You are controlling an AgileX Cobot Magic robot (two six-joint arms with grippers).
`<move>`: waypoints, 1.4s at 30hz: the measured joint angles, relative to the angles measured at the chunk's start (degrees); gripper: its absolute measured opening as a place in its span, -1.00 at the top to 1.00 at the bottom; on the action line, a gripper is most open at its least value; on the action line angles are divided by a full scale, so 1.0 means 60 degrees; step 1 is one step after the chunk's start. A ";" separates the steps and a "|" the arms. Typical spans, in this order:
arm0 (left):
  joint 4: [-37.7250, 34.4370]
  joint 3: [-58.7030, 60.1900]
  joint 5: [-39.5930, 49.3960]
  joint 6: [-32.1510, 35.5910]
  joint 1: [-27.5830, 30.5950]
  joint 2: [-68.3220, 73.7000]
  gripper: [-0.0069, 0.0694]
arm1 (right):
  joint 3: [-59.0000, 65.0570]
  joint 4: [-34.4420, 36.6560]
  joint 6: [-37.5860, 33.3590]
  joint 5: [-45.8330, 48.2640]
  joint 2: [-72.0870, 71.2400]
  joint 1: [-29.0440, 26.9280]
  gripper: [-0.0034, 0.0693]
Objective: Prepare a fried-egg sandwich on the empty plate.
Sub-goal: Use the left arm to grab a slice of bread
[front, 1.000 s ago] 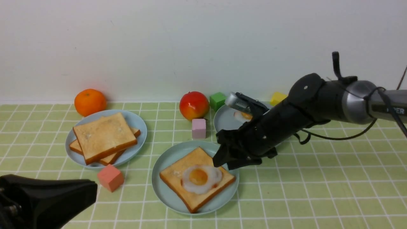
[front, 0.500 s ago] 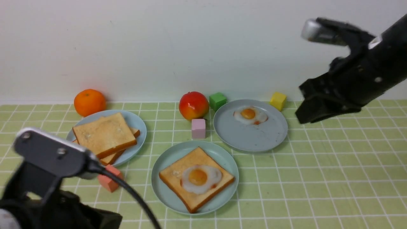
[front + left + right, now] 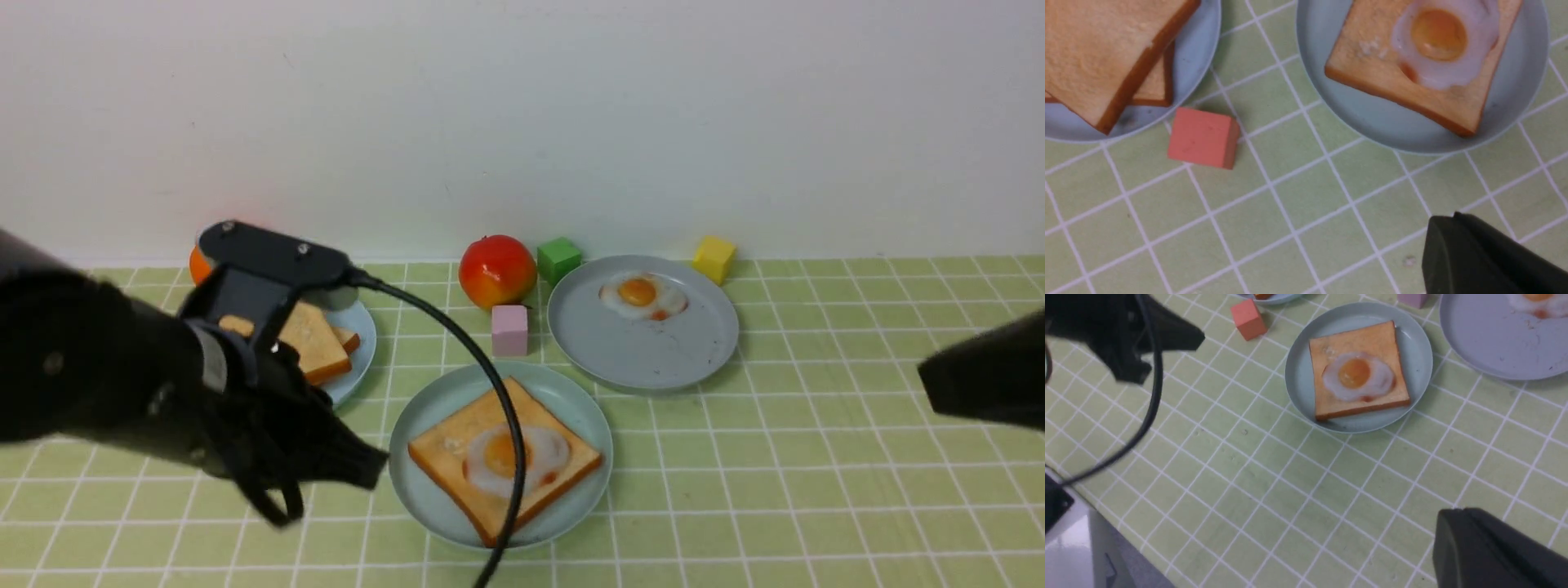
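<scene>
My left tool (image 3: 367, 464) hangs low over the counter (image 3: 816, 490), just beside the mint plate (image 3: 412, 494); it is clenched. That plate carries one toast slice (image 3: 442, 456) topped with a fried egg (image 3: 543, 453). My right tool (image 3: 955, 384) is off to the right, its grip also clenched. Farther back are stacked toast (image 3: 314, 343) and a second egg (image 3: 641, 296).

Pale mint green plate (image 3: 563, 400), holding golden-brown toast (image 3: 1372, 339) with a darker brown edge and a white egg (image 3: 1357, 375) with an orange yolk. Under that plate, light green cloth (image 3: 775, 490) with white lines making squares. Behind it, a pink block (image 3: 510, 330), a red and yellow apple (image 3: 497, 270), a green block (image 3: 559, 259). Behind and to the right, a grey-blue plate (image 3: 645, 359) and a yellow block (image 3: 713, 258). To its left, a salmon-red block (image 3: 1202, 136) and a light blue plate (image 3: 1196, 49).
</scene>
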 joint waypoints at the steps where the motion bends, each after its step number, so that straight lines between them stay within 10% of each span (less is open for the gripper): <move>1: -0.0735 -0.0270 0.0043 0.1242 0.0672 0.0406 0.85 | 0.0506 0.0000 -0.0501 -0.0339 -0.0532 0.0011 0.91; 12: -0.0658 -0.2725 -0.0128 0.3386 0.3093 0.4036 0.74 | 0.2258 0.0000 -0.1638 -0.1362 -0.2255 0.0011 0.90; 25: 0.1113 -0.3459 -0.1834 0.5255 0.3106 0.5808 -0.35 | 0.2269 0.0221 -0.1660 -0.1361 -0.2257 0.0011 0.88; 42: 0.0335 -0.3574 -0.1730 0.7071 0.3106 0.6349 -0.20 | 0.2307 0.0808 -0.1660 -0.1272 -0.2257 0.0011 0.87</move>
